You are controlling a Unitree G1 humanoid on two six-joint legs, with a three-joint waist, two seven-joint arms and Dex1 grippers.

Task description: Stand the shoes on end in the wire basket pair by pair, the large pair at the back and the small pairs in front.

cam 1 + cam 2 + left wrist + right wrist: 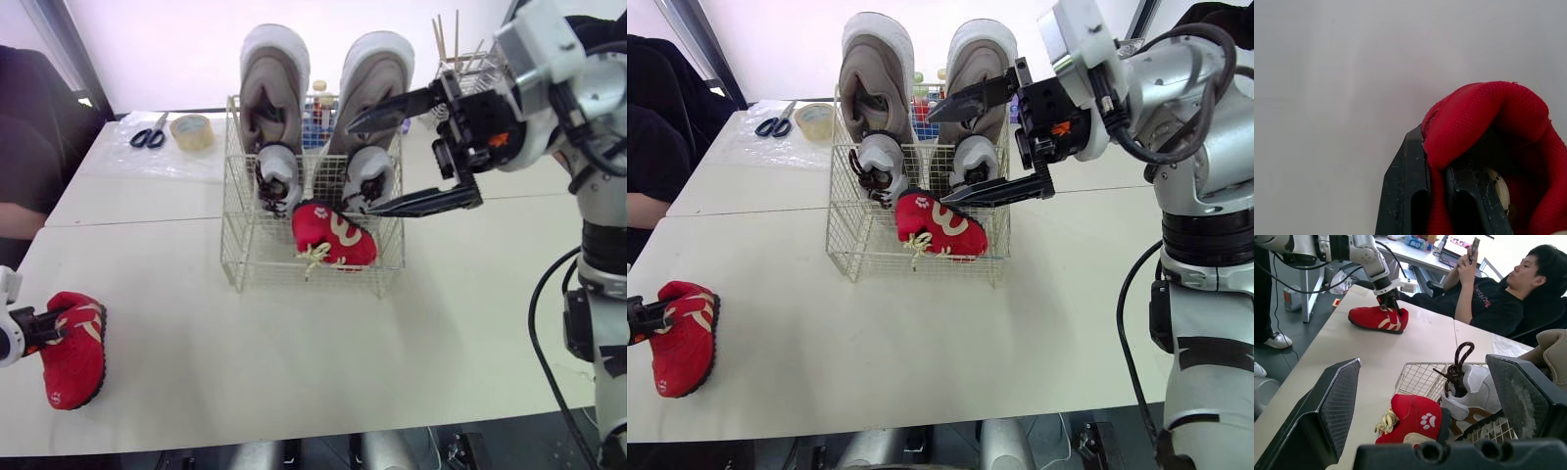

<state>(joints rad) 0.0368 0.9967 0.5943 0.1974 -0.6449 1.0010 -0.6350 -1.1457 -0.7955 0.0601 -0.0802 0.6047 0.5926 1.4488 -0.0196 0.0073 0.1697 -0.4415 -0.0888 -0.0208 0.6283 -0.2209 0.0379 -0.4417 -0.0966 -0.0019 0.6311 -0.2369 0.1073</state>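
Observation:
A wire basket point(239, 257) stands mid-table. Two large grey shoes point(274, 98) point(374, 86) stand on end at its back. One small red shoe point(333, 235) lies tilted in its front part, laces hanging out. My right gripper point(359, 166) hovers open at the basket's right side, one finger by the right grey shoe, the other just above the red shoe. The second red shoe point(74, 351) rests on the table at the near left. My left gripper point(44, 328) is shut on its collar; the fingers point(1405, 196) pinch the red fabric point(1488, 112).
Scissors point(149, 135) and a tape roll point(192, 131) lie on a plastic sheet at the back left. A rack of sticks point(460, 59) stands at the back right, bottles point(318, 106) behind the basket. A person point(1498, 293) sits by the table's left side.

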